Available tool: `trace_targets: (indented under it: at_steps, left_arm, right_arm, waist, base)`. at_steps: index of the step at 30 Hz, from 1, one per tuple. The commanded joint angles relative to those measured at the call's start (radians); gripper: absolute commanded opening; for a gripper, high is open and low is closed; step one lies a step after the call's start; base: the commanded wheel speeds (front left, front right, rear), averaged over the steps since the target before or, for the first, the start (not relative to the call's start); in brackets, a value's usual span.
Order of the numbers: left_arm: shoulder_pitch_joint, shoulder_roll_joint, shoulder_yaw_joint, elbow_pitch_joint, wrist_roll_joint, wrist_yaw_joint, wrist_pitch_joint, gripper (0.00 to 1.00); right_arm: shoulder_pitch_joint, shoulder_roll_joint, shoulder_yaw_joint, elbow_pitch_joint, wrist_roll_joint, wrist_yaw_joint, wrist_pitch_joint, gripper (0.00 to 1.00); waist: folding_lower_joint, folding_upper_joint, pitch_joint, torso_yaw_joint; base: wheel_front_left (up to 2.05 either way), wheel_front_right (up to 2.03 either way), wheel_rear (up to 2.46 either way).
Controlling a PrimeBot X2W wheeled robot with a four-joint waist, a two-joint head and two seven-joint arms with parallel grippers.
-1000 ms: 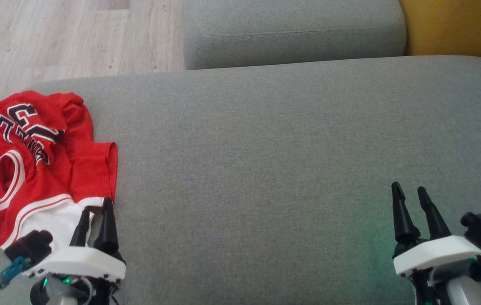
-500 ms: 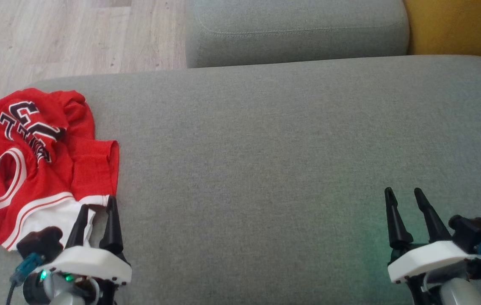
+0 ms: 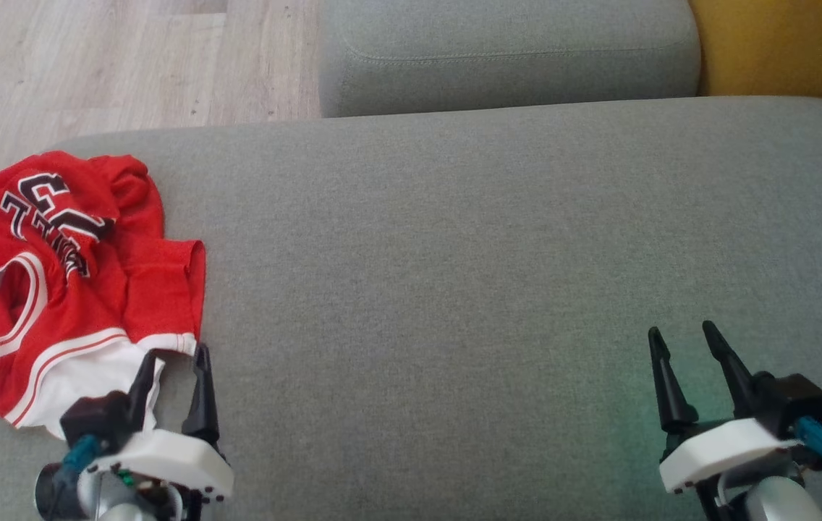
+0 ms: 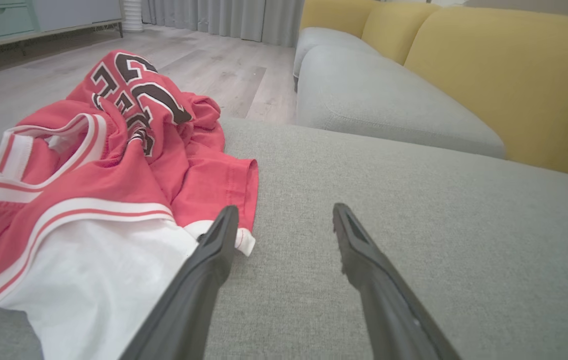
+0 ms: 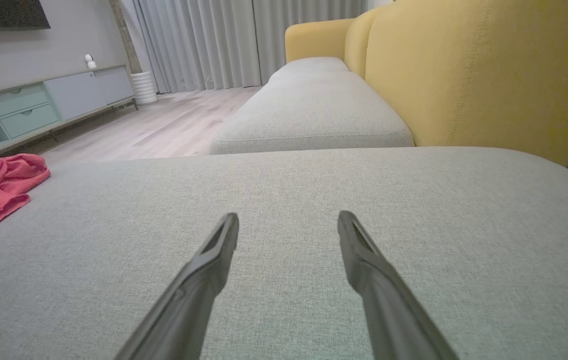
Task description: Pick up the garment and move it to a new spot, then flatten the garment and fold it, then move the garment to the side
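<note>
Red basketball jersey lies crumpled at the left end of the grey sofa cushion, its white hem just beside my left gripper, jaws spread and empty. My right gripper, likewise spread and empty, sits well apart, so the left arm is my pick.

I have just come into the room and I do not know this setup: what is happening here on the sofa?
A two-armed robot is set to pick up a crumpled red and white jersey lying at the left end of a grey sofa cushion. Its left hand is open, fingers at the jersey's near white corner, not closed on it. The right hand is open too, over bare cushion far from the jersey. Nothing is lifted or folded yet.
</note>
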Motion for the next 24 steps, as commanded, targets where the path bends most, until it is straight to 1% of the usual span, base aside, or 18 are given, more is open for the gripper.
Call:
trace_targets:
  at_steps: [1, 12, 17, 20, 24]
  left_arm:
    - [-0.041, 0.024, 0.024, -0.023, 0.039, 0.011, -0.02, 1.0]
    - [-0.038, 0.031, 0.016, 0.017, 0.147, 0.027, -0.049, 1.0]
    - [-0.039, 0.032, 0.01, 0.038, 0.197, 0.031, -0.064, 1.0]
    - [-0.041, 0.031, 0.007, 0.057, 0.194, 0.03, -0.065, 1.0]
    - [-0.047, 0.029, 0.005, 0.072, 0.184, 0.029, -0.065, 1.0]
  right_arm:
    - [-0.056, -0.014, 0.017, -0.022, -0.042, -0.001, -0.018, 1.0]
    - [-0.056, -0.02, 0.023, -0.012, -0.165, -0.001, -0.048, 1.0]
    - [-0.055, -0.012, 0.018, -0.012, -0.212, -0.001, -0.062, 1.0]
    - [-0.057, -0.007, 0.009, -0.009, -0.199, -0.001, -0.063, 1.0]
    - [-0.059, 0.002, -0.005, 0.001, -0.154, -0.001, -0.063, 1.0]
  waist:
    - [0.0, 0.0, 0.001, 0.001]
    - [0.0, 0.0, -0.001, 0.007]
    - [0.0, 0.0, -0.002, 0.011]
    - [0.0, 0.0, -0.004, 0.011]
    - [0.0, 0.0, -0.003, 0.012]
  base:
    - [0.0, 0.0, 0.0]
    - [0.0, 0.0, 0.0]
    - [0.0, 0.0, 0.0]
    - [0.0, 0.0, 0.0]
    - [0.0, 0.0, 0.0]
